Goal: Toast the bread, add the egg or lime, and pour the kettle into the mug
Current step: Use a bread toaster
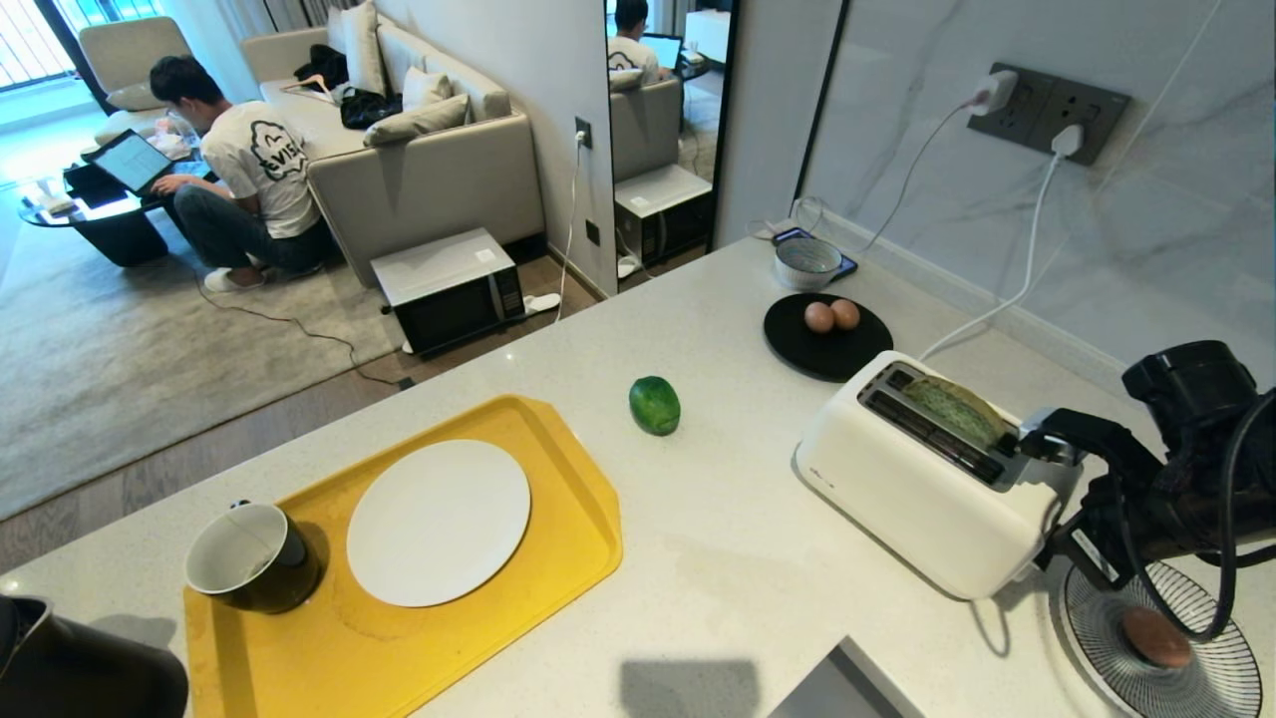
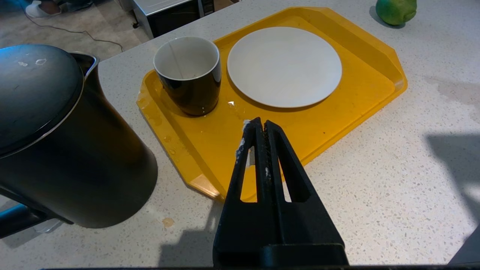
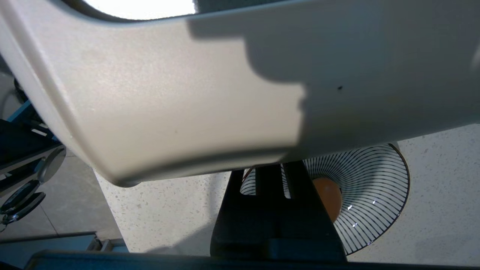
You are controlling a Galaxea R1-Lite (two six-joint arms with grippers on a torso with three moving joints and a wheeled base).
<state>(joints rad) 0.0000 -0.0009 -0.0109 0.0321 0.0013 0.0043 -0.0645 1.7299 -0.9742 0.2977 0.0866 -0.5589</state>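
White counter [image 1: 718, 558]: right hand [image 1: 1037, 439] closed against toaster [image 1: 927, 489] end.

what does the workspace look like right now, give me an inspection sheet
surface: speckled white counter, pale stain near the yellow tray.
job's things: bread down in the white toaster; lime loose on the counter; two eggs on a black plate, a third egg in a striped bowl; mug and white plate on the tray; kettle beside it.
clutter: small bowl by the wall.
end effectors: left end effector shut, above the tray; right end effector shut, at the toaster's end.
cables: two plugs in the wall socket.
surroundings: person seated by a sofa.
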